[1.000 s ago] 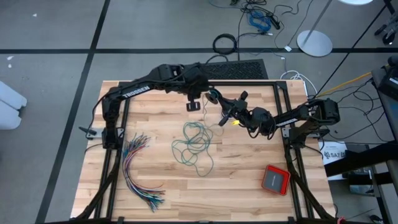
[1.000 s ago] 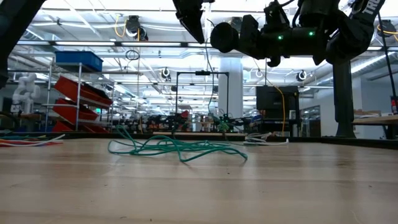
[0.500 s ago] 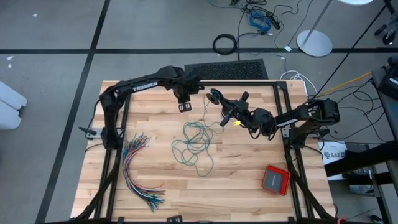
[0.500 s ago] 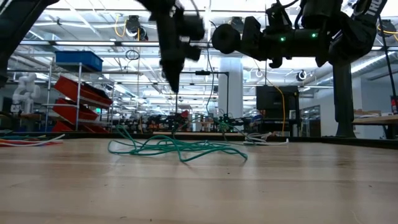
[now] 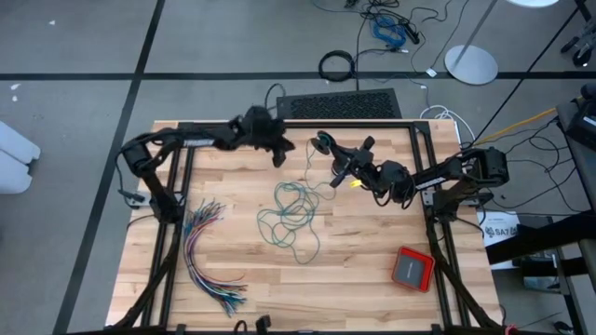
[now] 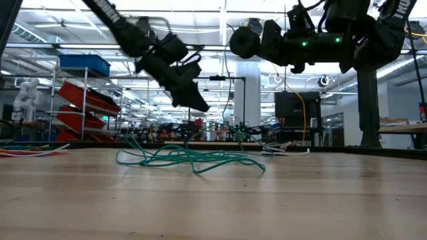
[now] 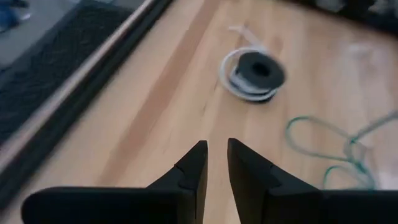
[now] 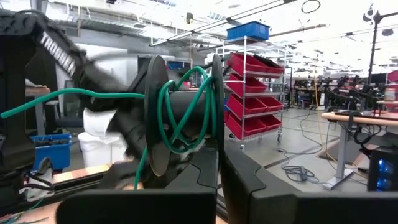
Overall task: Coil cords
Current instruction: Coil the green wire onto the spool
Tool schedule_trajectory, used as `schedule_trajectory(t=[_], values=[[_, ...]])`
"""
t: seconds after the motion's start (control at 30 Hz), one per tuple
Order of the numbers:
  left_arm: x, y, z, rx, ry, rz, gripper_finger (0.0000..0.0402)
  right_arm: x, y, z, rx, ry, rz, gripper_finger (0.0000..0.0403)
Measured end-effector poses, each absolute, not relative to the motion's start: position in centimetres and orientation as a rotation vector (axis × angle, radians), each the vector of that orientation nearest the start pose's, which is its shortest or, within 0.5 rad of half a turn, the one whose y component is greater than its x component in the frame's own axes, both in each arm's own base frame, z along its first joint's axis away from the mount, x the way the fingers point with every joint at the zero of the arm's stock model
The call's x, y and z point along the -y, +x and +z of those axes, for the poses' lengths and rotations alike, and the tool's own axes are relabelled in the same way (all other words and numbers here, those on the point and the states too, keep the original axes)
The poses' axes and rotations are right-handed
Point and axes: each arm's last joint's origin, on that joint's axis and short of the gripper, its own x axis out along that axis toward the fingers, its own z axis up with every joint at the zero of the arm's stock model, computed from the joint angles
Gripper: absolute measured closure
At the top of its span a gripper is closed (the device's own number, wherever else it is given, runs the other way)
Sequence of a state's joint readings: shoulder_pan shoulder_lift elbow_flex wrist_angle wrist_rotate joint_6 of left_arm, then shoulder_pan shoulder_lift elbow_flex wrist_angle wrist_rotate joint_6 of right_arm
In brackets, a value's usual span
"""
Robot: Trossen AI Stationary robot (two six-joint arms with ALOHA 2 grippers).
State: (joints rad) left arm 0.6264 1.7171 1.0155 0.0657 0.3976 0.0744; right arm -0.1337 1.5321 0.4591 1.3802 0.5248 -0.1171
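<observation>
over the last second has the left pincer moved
Yes. In the low view the left pincer has come down toward the table; the teal-green cord pile has stayed put.

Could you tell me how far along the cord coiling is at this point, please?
Done: a few turns of the teal-green cord sit on the spool that the shut right gripper holds above the table. In hand: more winding; the left gripper hovers nearby, jaws slightly apart and empty. Left: most of that cord lies loose on the table. A small black and white coil lies on the wood.
</observation>
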Motion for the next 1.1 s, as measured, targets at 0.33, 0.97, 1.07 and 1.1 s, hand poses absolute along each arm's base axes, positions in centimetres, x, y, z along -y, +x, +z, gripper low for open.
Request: schedule_trajectory(t=[0.33, 0.97, 1.07, 1.1], values=[[-11.9, 28.7, 15.7, -0.111, -0.133, 0.037, 0.0334, 5.1, 26.5, 20.6, 0.240, -0.060, -0.657, 0.0403], [-5.3, 30.8, 15.9, -0.038, -0.021, 0.389, 0.0333, 5.2, 26.5, 20.8, 0.267, -0.063, -0.569, 0.0403], [-5.1, 31.0, 15.3, -0.046, -0.040, 0.358, 0.0327, 5.1, 26.6, 20.6, 0.241, -0.060, -0.545, 0.0403], [-4.9, 31.0, 15.2, -0.044, -0.045, 0.340, 0.0323, 5.0, 26.7, 20.4, 0.230, -0.057, -0.537, 0.0403]])
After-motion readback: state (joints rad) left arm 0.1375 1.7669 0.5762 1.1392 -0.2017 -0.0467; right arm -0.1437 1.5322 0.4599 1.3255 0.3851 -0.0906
